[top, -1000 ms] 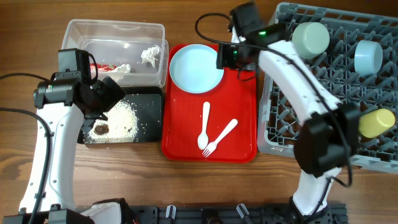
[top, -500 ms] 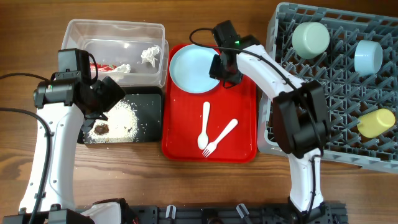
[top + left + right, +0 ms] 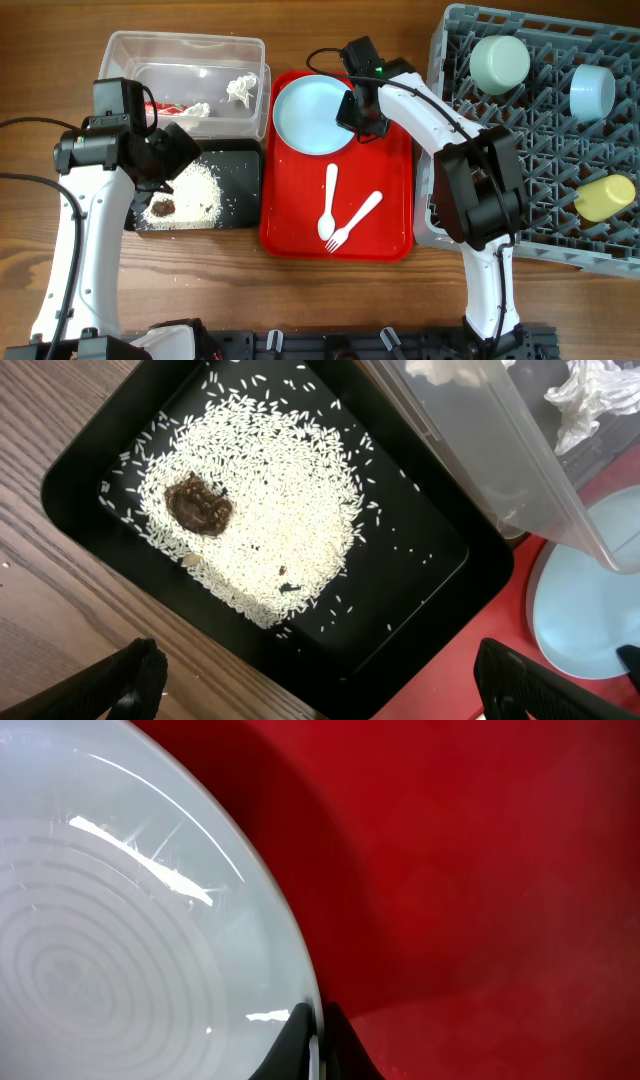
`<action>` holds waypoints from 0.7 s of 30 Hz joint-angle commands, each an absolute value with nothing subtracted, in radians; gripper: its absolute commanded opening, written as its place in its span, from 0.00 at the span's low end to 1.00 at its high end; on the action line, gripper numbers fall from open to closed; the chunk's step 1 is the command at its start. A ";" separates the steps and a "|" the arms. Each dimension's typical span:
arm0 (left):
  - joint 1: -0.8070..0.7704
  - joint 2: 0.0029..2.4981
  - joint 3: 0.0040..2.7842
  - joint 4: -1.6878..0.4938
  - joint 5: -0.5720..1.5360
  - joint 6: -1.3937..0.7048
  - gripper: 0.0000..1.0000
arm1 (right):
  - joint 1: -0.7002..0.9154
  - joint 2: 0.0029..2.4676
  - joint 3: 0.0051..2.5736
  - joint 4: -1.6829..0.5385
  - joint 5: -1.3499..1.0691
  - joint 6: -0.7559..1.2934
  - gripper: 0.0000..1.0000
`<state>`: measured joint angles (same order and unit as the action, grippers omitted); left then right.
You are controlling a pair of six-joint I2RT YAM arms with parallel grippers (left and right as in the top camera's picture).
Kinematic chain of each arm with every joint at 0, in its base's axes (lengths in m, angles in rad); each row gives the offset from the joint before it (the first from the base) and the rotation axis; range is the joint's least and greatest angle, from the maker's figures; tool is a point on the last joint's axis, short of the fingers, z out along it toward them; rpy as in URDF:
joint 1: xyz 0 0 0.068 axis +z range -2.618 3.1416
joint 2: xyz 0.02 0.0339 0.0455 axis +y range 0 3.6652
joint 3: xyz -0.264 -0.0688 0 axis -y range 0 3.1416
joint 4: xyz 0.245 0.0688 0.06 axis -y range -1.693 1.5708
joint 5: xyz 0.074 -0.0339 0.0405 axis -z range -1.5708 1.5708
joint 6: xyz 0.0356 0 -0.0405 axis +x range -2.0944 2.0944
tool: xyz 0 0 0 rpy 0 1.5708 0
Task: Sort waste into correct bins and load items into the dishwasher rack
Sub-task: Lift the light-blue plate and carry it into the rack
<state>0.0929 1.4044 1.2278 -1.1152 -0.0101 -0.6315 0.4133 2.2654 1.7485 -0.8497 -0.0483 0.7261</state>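
**Light blue round plate (image 3: 310,112) pinched at rim**

It is laid on the flat red serving tray (image 3: 390,190), its right edge gripped by the shut right claw (image 3: 315,1038). The left claw (image 3: 340,680) is held wide open over white rice (image 3: 260,510) in the black rectangular plastic tray (image 3: 75,490).

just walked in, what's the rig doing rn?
The right end effector is shut on the rim of the blue plate, which lies on the red tray. The left end effector hangs open over the rice in the black tray. The green bowl, blue bowl and cup sit in the rack. The spoon and fork lie on the red tray.
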 commanded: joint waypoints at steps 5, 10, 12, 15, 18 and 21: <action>0.098 1.403 1.228 -1.115 -0.009 -0.637 1.00 | 0.344 2.108 1.741 -0.872 0.018 0.534 0.04; 0.098 1.403 1.228 -1.115 -0.009 -0.637 1.00 | 0.287 1.880 1.741 -0.880 0.123 0.342 0.04; 0.098 1.403 1.228 -1.115 -0.009 -0.636 1.00 | 0.262 1.795 1.741 -0.889 0.201 0.275 0.04; 0.098 1.403 1.228 -1.115 -0.009 -0.636 1.00 | 0.222 1.705 1.741 -0.891 0.346 0.182 0.04; 0.098 1.403 1.228 -1.115 -0.009 -0.636 1.00 | 0.184 1.649 1.741 -0.889 0.518 0.083 0.04; 0.098 1.403 1.228 -1.115 -0.009 -0.636 1.00 | 0.133 1.632 1.741 -0.888 0.731 -0.018 0.04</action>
